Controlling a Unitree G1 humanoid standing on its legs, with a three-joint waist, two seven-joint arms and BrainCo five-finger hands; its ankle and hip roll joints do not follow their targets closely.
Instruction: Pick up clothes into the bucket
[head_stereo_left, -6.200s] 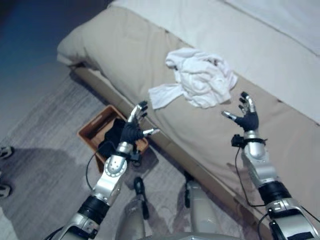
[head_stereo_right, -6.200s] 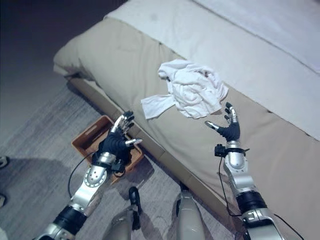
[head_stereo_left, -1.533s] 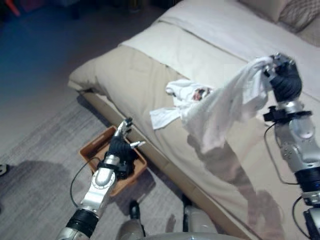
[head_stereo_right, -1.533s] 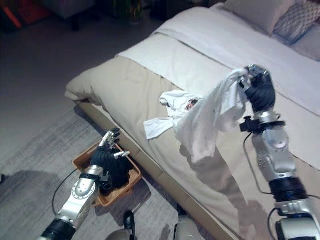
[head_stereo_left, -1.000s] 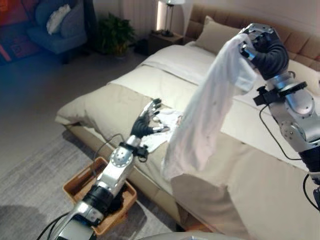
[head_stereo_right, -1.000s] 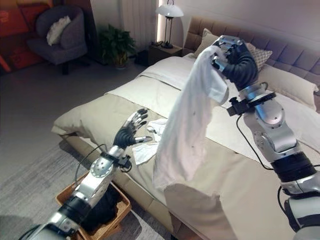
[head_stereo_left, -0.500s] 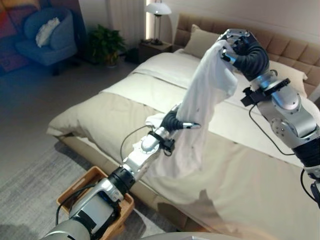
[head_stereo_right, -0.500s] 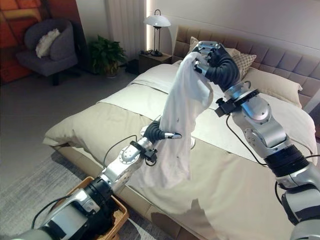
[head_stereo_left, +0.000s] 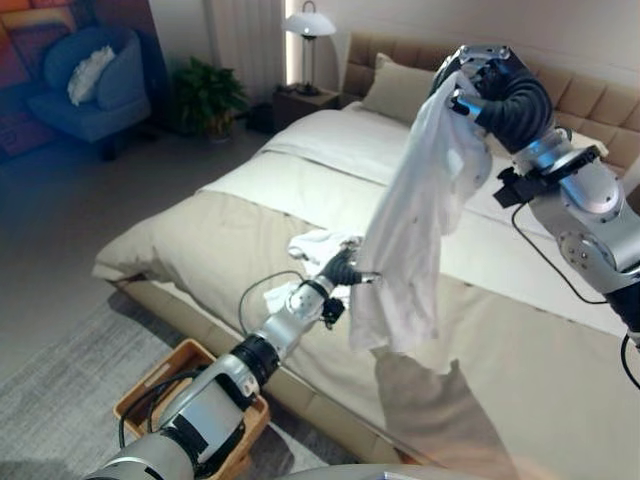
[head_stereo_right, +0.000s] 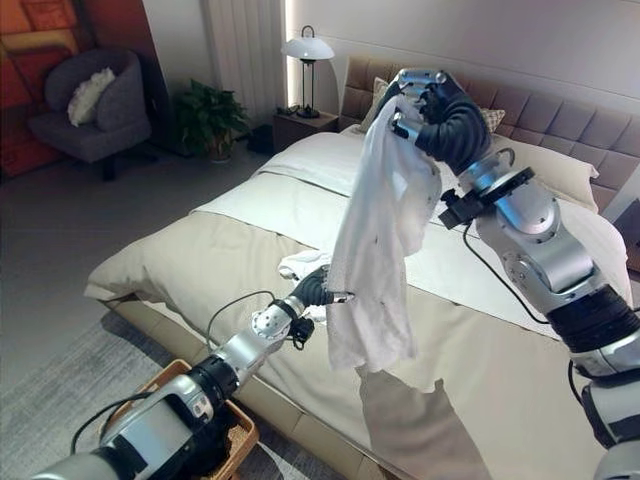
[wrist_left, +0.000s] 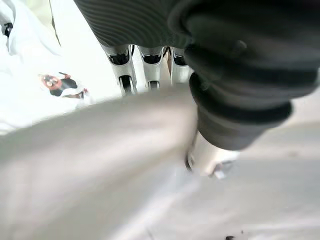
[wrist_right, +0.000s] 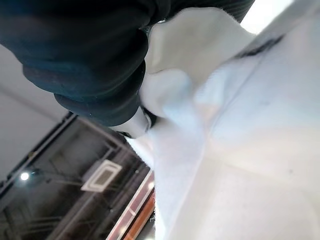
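My right hand (head_stereo_left: 500, 90) grips a white shirt (head_stereo_left: 415, 230) high above the bed (head_stereo_left: 520, 330), fingers curled into its top. My left hand (head_stereo_left: 343, 270) touches its lower edge; grip unclear.

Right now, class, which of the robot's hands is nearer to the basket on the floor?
Left. The left hand reaches out over the bed, past the basket; the right hand is raised high, gripping the white shirt.

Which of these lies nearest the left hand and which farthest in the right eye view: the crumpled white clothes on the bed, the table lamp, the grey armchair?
From the left hand:
1. Crumpled white clothes, on the bed right beside it.
2. Table lamp, on the nightstand by the headboard.
3. Grey armchair, across the room at far left.
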